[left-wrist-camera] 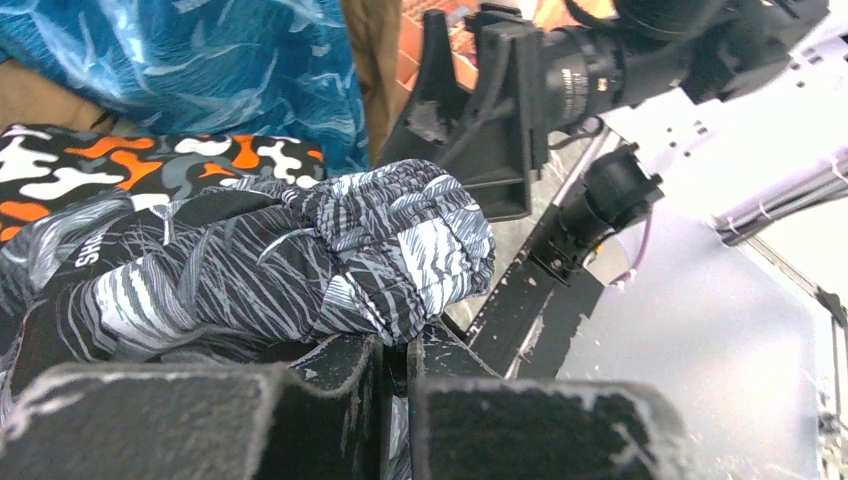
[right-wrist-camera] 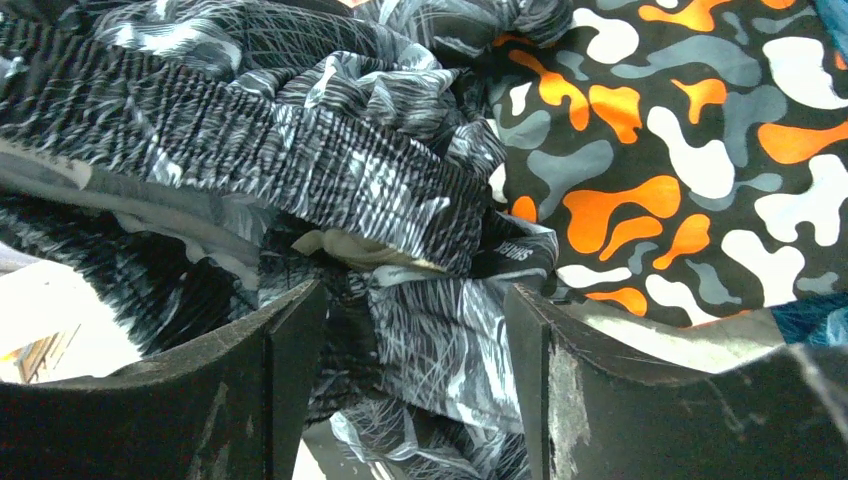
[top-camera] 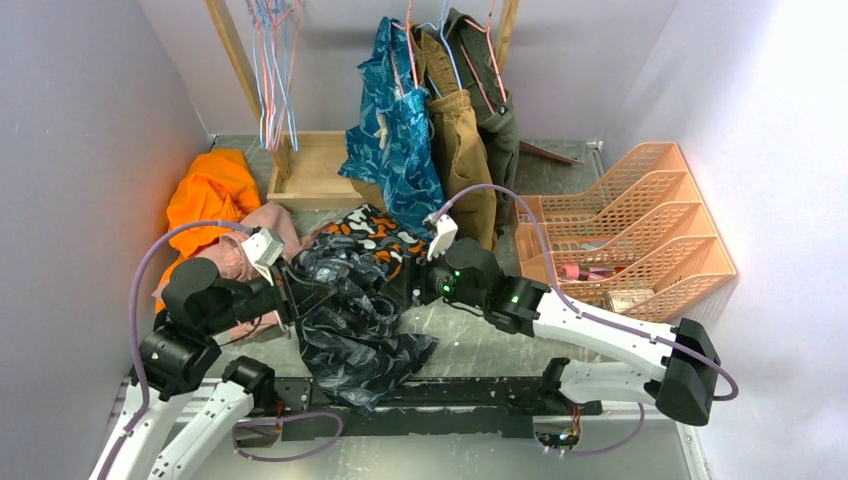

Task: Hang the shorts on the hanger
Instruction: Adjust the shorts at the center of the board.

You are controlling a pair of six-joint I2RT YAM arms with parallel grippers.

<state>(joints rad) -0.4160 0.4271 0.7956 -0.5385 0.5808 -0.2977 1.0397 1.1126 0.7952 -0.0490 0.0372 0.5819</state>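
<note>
Top external view puts the shorts (top-camera: 355,320) crumpled on the bench (top-camera: 480,345) between your 2 arms. Your left gripper (left-wrist-camera: 400,350) jaws pinch a fold of them; your right gripper (right-wrist-camera: 410,300) jaws stand spread over the waistband. Blotchy orange shorts (top-camera: 378,232) lie touching just behind, teal shorts (top-camera: 395,130) hanging beyond them.

The shorts (top-camera: 350,320) apparently cover the left pincer (top-camera: 300,293) tips.

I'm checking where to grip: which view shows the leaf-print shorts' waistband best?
Right wrist: the ribbed waistband runs across, close up. Left wrist shows a bunched end; top view shows the whole crumpled shorts, waistband indistinct.
</note>
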